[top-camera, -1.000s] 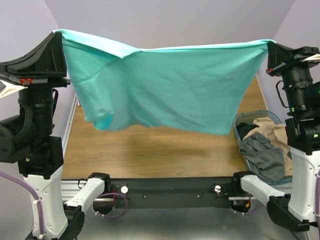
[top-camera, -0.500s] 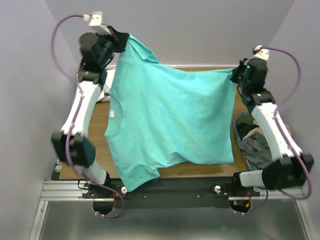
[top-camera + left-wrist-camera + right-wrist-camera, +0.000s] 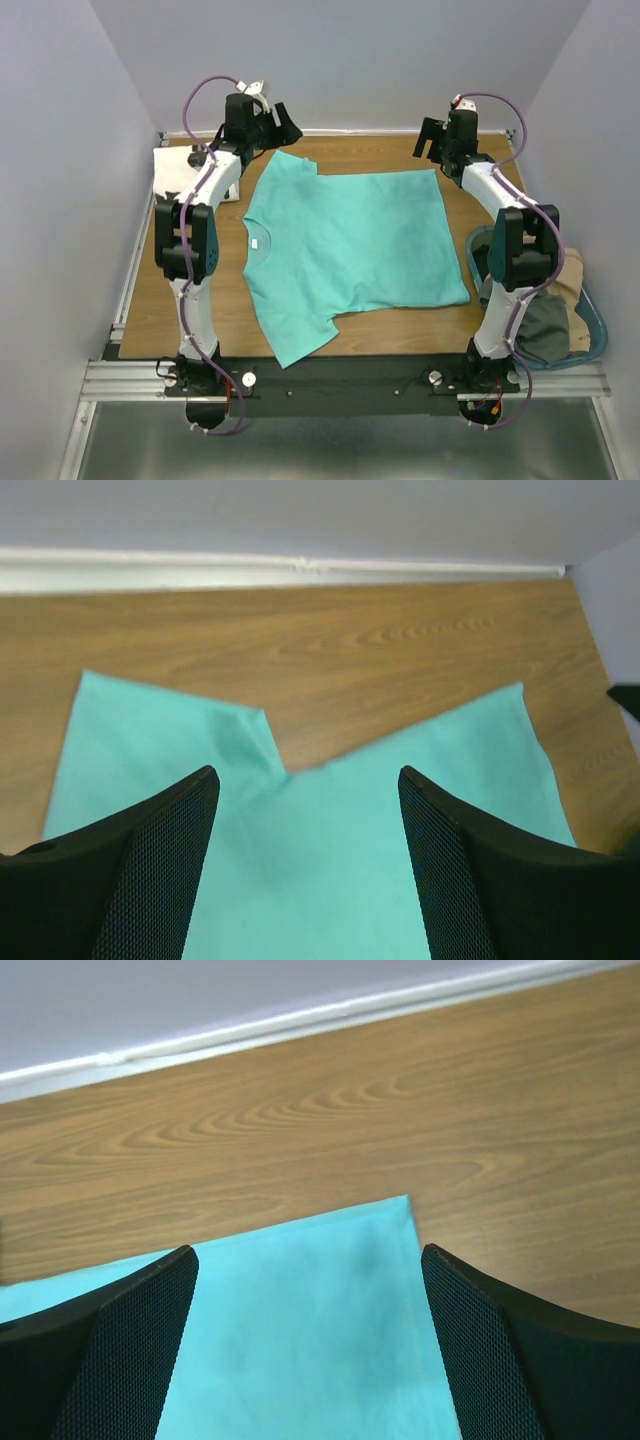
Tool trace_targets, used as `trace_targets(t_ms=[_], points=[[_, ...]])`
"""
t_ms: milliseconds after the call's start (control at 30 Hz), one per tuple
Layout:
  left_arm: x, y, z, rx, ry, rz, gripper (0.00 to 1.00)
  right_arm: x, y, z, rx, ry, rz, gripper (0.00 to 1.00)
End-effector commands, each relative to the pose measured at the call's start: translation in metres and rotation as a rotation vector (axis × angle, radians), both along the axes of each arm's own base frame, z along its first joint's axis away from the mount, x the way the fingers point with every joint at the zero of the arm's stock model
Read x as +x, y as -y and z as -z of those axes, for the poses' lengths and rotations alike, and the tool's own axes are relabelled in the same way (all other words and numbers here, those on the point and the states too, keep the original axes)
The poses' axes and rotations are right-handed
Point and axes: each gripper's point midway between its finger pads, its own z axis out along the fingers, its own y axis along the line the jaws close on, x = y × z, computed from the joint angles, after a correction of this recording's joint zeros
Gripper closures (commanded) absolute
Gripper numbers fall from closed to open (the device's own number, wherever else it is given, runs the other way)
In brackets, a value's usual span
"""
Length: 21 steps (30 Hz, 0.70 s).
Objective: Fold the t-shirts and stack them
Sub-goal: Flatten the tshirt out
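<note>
The turquoise t-shirt (image 3: 350, 250) lies spread flat on the wooden table (image 3: 400, 335), its neck with a small white label (image 3: 256, 241) to the left and its hem to the right. My left gripper (image 3: 280, 125) hovers open above the shirt's far sleeve (image 3: 160, 740), nothing between its fingers (image 3: 130, 870). My right gripper (image 3: 432, 142) hovers open above the far hem corner (image 3: 385, 1225), also empty. The white t-shirt (image 3: 178, 172) lies folded at the back left, partly hidden by the left arm.
A blue-rimmed basket (image 3: 592, 325) holding grey (image 3: 545, 335) and tan (image 3: 572, 272) clothes sits off the table's right edge, behind the right arm. A white baseboard (image 3: 300, 568) and the grey wall run along the table's far edge, close to both grippers.
Both grippers opened and let go of the turquoise shirt. It went from hanging stretched in the air between them to lying flat on the table, with the arms stretched toward the far edge.
</note>
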Motion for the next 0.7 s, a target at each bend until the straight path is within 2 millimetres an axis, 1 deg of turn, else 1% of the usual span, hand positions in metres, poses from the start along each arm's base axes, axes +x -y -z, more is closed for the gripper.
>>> trace_targets(t_ms=[0, 33, 67, 100, 133, 200, 233, 267, 300, 333, 367, 400, 433, 467, 500, 533, 567, 600, 667], points=[[-0.039, -0.011, -0.033, 0.001, 0.02, -0.049, 0.2, -0.009, -0.017, -0.041, 0.061, 0.081, -0.103, 0.02], [-0.058, -0.015, -0.014, 0.02, -0.035, -0.056, 0.2, -0.016, -0.022, -0.036, 0.078, 0.063, -0.127, 0.01], [-0.066, -0.019, -0.004, 0.041, -0.057, -0.073, 0.2, -0.022, -0.026, -0.034, 0.093, 0.052, -0.146, 0.02], [-0.082, -0.023, 0.024, 0.064, -0.127, -0.075, 0.2, -0.034, -0.032, -0.024, 0.119, 0.022, -0.18, 0.02], [-0.091, -0.025, 0.024, 0.074, -0.133, -0.08, 0.2, -0.04, -0.036, -0.022, 0.14, 0.01, -0.191, 0.02], [-0.107, -0.026, 0.04, 0.092, -0.179, -0.076, 0.2, -0.054, -0.043, -0.011, 0.171, -0.027, -0.214, 0.02], [-0.121, -0.028, 0.059, 0.112, -0.227, -0.065, 0.2, -0.061, -0.048, -0.011, 0.19, -0.033, -0.233, 0.02], [-0.128, -0.027, 0.064, 0.122, -0.241, -0.056, 0.2, -0.071, -0.05, 0.003, 0.209, -0.071, -0.235, 0.02], [-0.134, -0.024, 0.072, 0.139, -0.257, -0.043, 0.2, -0.077, -0.053, 0.007, 0.219, -0.084, -0.247, 0.02], [-0.144, -0.025, 0.087, 0.161, -0.289, -0.034, 0.2, -0.084, -0.057, 0.008, 0.235, -0.093, -0.271, 0.02], [-0.15, -0.02, 0.095, 0.176, -0.306, -0.02, 0.21, -0.093, -0.061, 0.02, 0.243, -0.125, -0.283, 0.02], [-0.154, -0.018, 0.1, 0.184, -0.315, -0.013, 0.21, -0.098, -0.063, 0.023, 0.248, -0.135, -0.292, 0.02], [-0.162, -0.017, 0.112, 0.199, -0.344, -0.005, 0.21, -0.103, -0.064, 0.028, 0.255, -0.148, -0.301, 0.02], [-0.166, -0.017, 0.117, 0.212, -0.355, -0.006, 0.21, -0.107, -0.065, 0.029, 0.257, -0.153, -0.304, 0.02], [-0.17, -0.016, 0.122, 0.22, -0.373, -0.007, 0.21, -0.114, -0.065, 0.038, 0.259, -0.177, -0.302, 0.02], [-0.177, -0.014, 0.129, 0.231, -0.395, 0.001, 0.21, -0.118, -0.065, 0.042, 0.26, -0.185, -0.301, 0.02], [-0.18, -0.015, 0.135, 0.242, -0.41, -0.006, 0.21, -0.121, -0.065, 0.044, 0.261, -0.191, -0.302, 0.02], [-0.185, -0.016, 0.141, 0.248, -0.432, -0.008, 0.21, -0.128, -0.065, 0.053, 0.266, -0.216, -0.304, 0.02], [-0.189, -0.017, 0.148, 0.252, -0.453, -0.018, 0.21, -0.135, -0.066, 0.061, 0.275, -0.239, -0.308, 0.02]])
